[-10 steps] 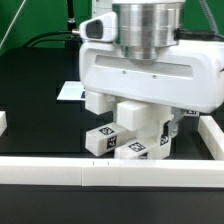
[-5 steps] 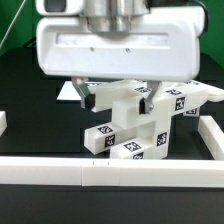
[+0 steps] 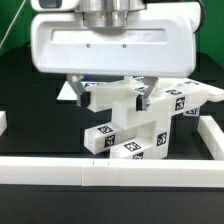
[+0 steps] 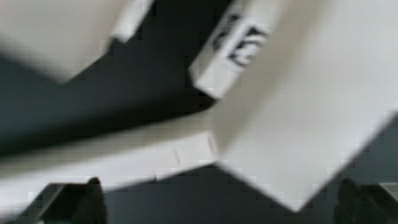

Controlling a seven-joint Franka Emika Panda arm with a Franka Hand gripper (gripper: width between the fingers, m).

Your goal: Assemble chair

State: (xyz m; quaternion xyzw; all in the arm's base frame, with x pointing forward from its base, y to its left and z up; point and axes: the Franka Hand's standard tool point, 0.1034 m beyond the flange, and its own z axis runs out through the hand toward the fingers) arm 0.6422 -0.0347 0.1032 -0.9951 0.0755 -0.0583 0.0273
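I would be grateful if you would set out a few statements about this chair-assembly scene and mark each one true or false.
1. The gripper has its jaws wide apart. True.
2. The chair parts carry black-and-white square tags. True.
3. The table is white. False: it is black.
4. The gripper sits far off to one side of the chair parts. False: it hangs right above them.
5. A white border rail lies in front of the chair parts in the exterior view. True.
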